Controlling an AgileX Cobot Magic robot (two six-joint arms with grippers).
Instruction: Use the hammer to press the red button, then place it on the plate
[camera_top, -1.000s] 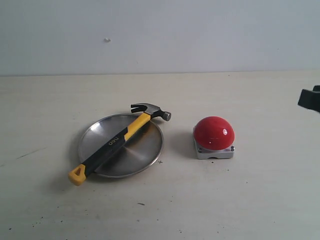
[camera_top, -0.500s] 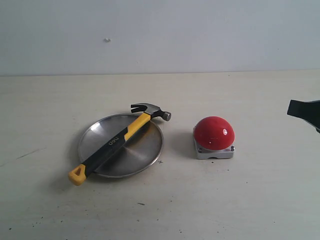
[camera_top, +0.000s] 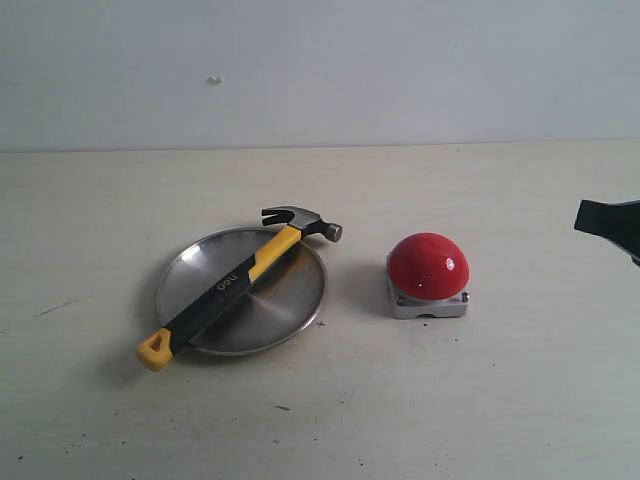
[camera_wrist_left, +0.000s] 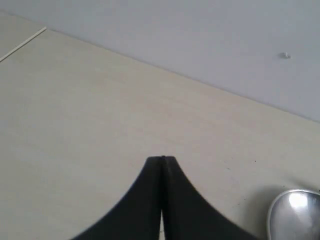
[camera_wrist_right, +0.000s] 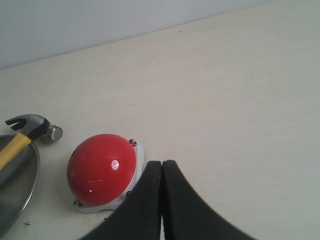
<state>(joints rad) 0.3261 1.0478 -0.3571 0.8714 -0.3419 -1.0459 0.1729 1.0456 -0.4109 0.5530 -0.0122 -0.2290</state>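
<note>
The hammer (camera_top: 236, 280) lies diagonally across the plate (camera_top: 290, 305), its dark head (camera_top: 303, 221) past the far rim and its yellow looped end (camera_top: 152, 350) off the near left rim. To the right of the plate stands the red button (camera_top: 429, 266) on its grey base. My right gripper (camera_top: 582, 215) shows only at the right edge of the exterior view, apart from the button. In the right wrist view it (camera_wrist_right: 161, 163) is shut and empty, beside the button (camera_wrist_right: 101, 169), with the hammer head (camera_wrist_right: 32, 126) and plate rim (camera_wrist_right: 30, 187) beyond. My left gripper (camera_wrist_left: 161, 159) is shut and empty; the plate rim (camera_wrist_left: 295, 212) shows nearby.
A pale wooden table (camera_top: 320, 410) carries everything, with a plain light wall (camera_top: 320, 70) behind it. Small dark specks dot the table near its front.
One second ago the right gripper's tip was farther right at the frame edge; it has since come a little further in from the right. Hammer, plate and button have not moved.
</note>
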